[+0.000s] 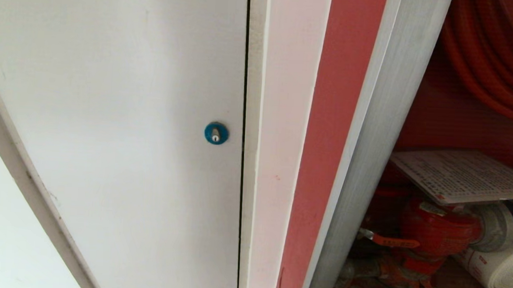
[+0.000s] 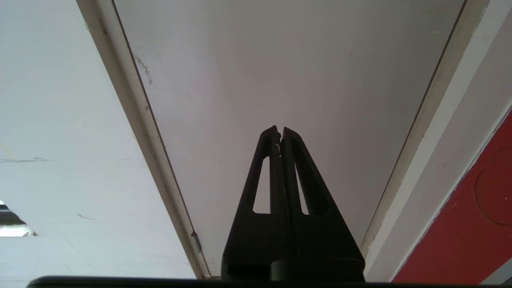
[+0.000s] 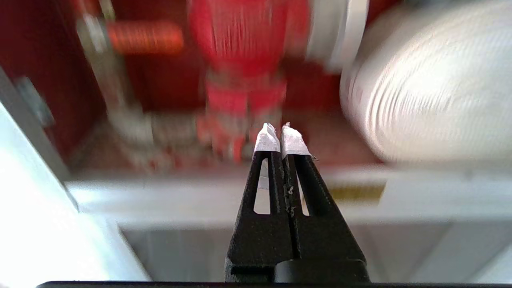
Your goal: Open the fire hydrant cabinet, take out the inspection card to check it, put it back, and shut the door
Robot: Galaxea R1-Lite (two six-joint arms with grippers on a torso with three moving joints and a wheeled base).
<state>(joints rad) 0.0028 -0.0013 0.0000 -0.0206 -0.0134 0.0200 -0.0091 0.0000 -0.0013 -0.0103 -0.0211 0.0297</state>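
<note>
The fire hydrant cabinet fills the right of the head view, its silver frame beside a red edge. Inside I see the coiled red hose and the red valve. The inspection card, a white printed sheet, lies tilted on top of the valve. The white door is in view on the left. My right gripper is shut with nothing between its white-taped tips, in front of the cabinet's lower sill and facing the valve. My left gripper is shut and empty, facing a plain white panel. Neither arm shows in the head view.
A plain white door with a small blue round lock stands left of the cabinet. A rolled white hose lies at the cabinet's lower right, also large in the right wrist view. A pale sill runs below the valve.
</note>
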